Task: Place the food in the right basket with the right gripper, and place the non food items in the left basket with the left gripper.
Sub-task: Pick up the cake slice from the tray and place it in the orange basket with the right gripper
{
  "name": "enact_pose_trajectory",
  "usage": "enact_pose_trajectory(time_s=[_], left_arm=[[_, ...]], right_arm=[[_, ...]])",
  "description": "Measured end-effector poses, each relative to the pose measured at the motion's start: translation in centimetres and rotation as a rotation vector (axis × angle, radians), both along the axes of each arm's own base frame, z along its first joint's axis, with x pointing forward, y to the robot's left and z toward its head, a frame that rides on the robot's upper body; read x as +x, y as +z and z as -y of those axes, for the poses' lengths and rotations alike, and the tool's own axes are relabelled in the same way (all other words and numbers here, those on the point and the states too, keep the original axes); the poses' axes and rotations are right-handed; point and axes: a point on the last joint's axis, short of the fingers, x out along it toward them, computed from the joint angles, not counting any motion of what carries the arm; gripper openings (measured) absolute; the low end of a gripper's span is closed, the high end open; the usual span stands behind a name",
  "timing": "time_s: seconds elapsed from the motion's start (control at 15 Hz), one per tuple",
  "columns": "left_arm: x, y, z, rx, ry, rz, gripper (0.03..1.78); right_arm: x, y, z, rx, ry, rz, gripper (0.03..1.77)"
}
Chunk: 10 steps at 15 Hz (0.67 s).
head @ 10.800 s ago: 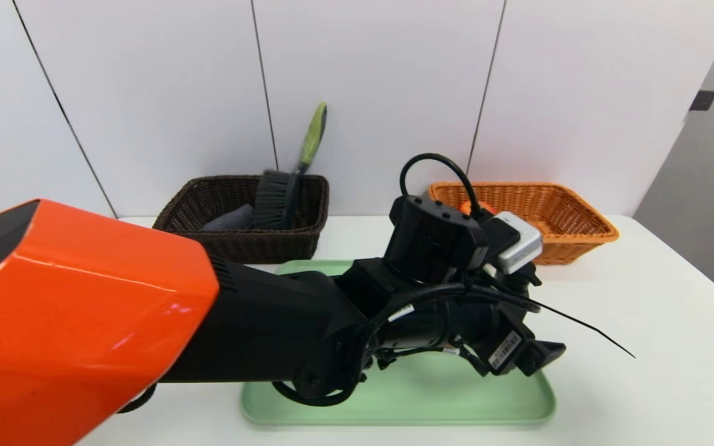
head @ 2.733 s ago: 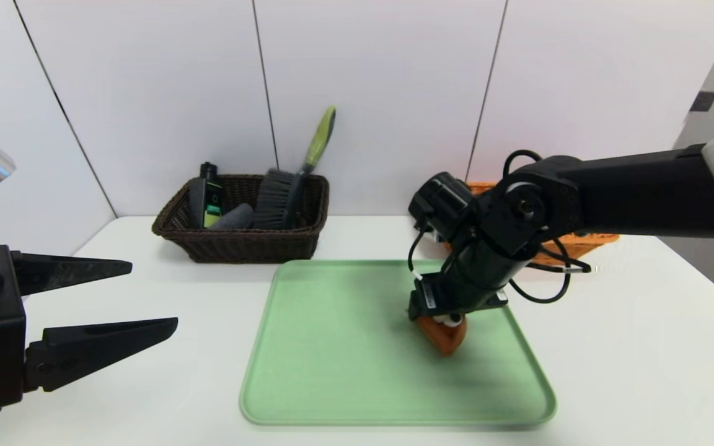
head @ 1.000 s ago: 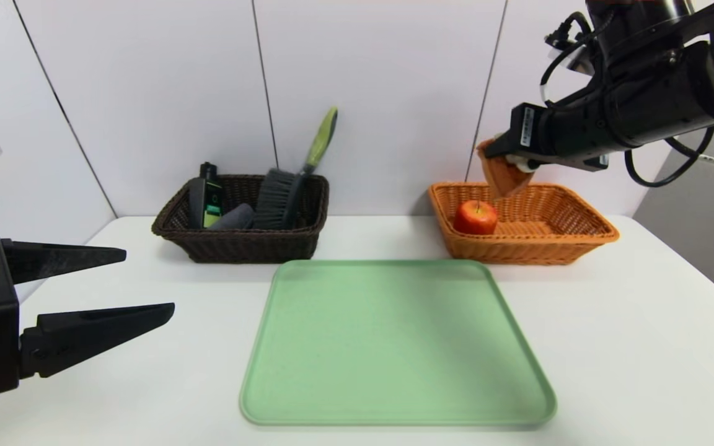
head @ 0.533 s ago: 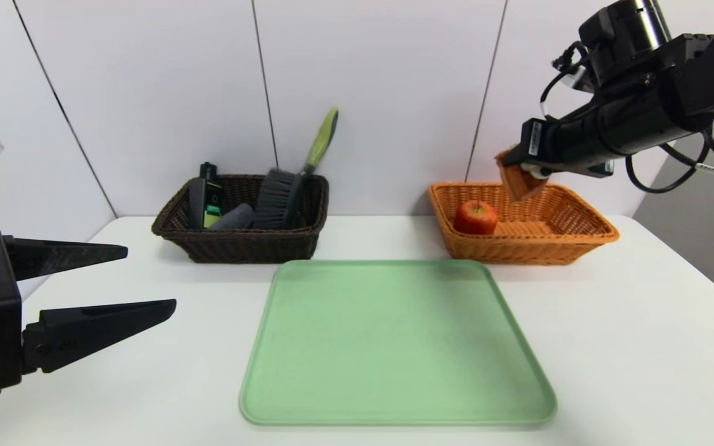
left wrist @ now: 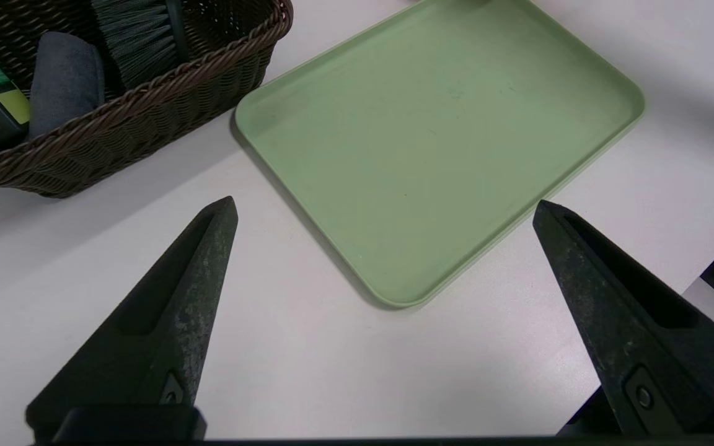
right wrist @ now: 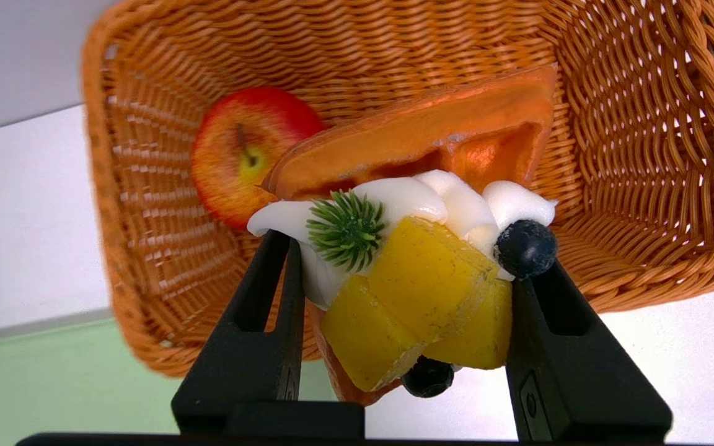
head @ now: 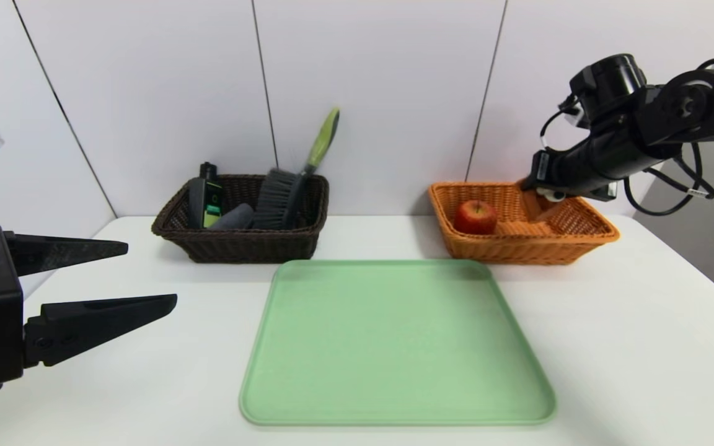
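over the orange basket [head: 580,238], the right gripper [head: 543,193], clamped on the tart slice [right wrist: 419,248], has sunk from above the rim to beside the apple [head: 475,217], nearly ready to let go; left gripper [head: 146,275] idles agape.

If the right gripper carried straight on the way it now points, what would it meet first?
Probably the floor of the orange basket: the right gripper, shut on the tart slice, points into it beside the apple. Depth is unclear.
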Motion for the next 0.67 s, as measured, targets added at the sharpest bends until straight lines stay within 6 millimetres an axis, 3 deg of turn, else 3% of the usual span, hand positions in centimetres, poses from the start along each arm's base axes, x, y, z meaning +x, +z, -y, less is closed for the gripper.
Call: enact_pose_trajectory(time_s=[0.27, 0.47, 0.67], left_arm=[[0.2, -0.1, 0.1, 0.001, 0.001, -0.007, 1.69], [0.2, 0.0, 0.1, -0.001, 0.001, 0.001, 1.69], [0.3, 0.1, 0.1, 0.001, 0.009, 0.007, 1.69]], right_arm=[[1.7, -1.7, 1.8, -0.001, -0.053, -0.013, 0.87], [2.4, -2.0, 2.3, 0.0, -0.066, -0.014, 1.17], [2.6, -2.0, 2.3, 0.001, -0.067, -0.009, 1.35]])
